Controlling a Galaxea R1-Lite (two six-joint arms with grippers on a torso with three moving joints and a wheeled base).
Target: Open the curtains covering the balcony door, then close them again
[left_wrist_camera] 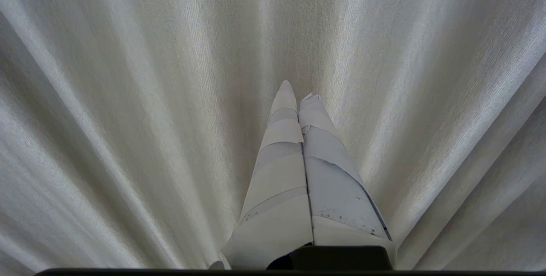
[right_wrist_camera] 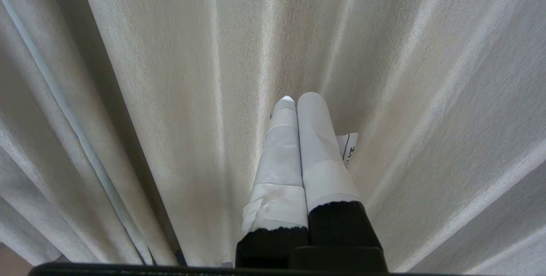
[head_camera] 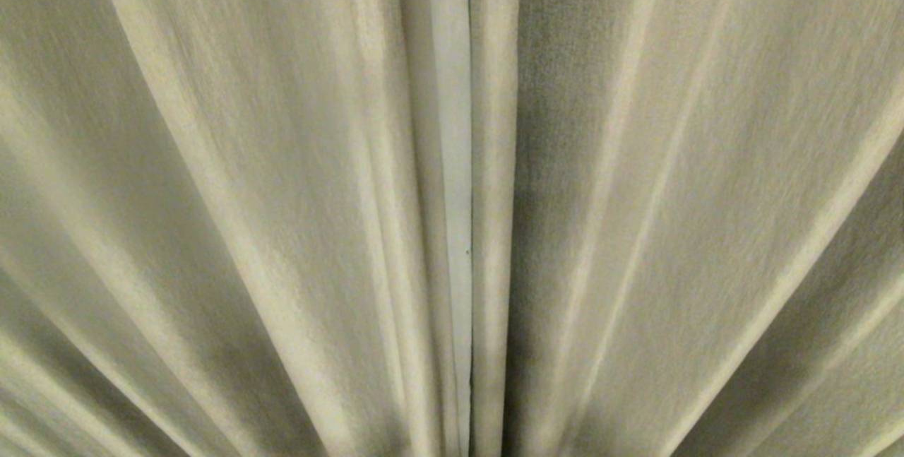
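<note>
The curtains (head_camera: pixel 282 196) are pulled shut — thick cream cloth in long folds fills the whole frame, the two sides meeting at the middle.

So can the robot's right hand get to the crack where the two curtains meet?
Probably yes. The right hand is shut and points at the curtains from close by, and the crack runs just beside it with nothing between them.

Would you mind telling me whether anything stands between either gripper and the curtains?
Nothing visible does. The left gripper and right gripper, both shut and empty, point straight at the closed curtains with only open air between.
</note>
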